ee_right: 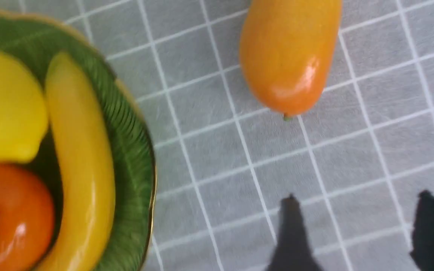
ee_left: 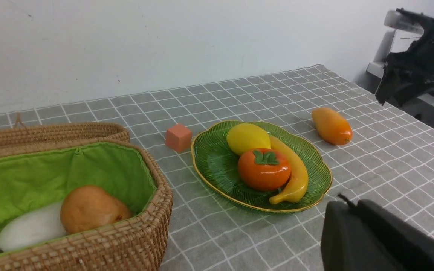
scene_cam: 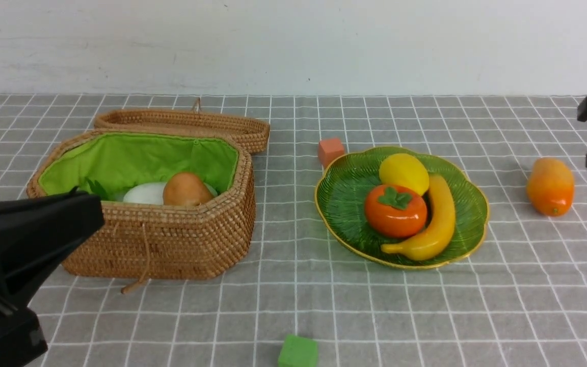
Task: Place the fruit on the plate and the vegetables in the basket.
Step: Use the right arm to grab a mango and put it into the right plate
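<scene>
Though near mango (ee_right: 288,56), right hand (ee_right: 358,197) agape

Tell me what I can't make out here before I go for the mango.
Basket floor: front view, hidden by its front wall, the potato and the radish.
Right gripper: only fingertips in right wrist view; front view's right edge cuts it.
Mango: right wrist view, one end cut off, blurred.

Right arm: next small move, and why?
Probably bring the open right gripper over the mango and lower around it: it is the only fruit off the plate, lying on the cloth, and the jaws hold nothing.
</scene>
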Tool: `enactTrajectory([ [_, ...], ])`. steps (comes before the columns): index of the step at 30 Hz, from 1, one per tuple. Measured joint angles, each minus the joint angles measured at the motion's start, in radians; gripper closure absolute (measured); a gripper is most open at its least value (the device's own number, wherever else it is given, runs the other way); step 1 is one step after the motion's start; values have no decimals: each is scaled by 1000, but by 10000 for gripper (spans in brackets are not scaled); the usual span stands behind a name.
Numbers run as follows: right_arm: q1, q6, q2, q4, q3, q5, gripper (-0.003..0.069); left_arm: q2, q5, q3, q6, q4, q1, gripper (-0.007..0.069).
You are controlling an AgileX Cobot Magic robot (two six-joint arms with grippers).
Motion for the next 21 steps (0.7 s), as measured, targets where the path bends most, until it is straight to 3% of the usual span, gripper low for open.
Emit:
enactTrajectory([
  [3, -24, 3, 65, 66, 7, -118, 23, 0, 1, 0, 0, -1, 0, 599],
  [6, -25, 3, 128, 86, -14, -198, -15, 0, 3, 0, 0, -1, 0, 600],
  [15, -25, -13, 388, 91, -197, -252, 11, 0, 15, 0, 0, -3, 0, 600],
  [21, -25, -37, 459, 84, -278, -209, 81, 0, 56, 0, 0, -4, 0, 600],
])
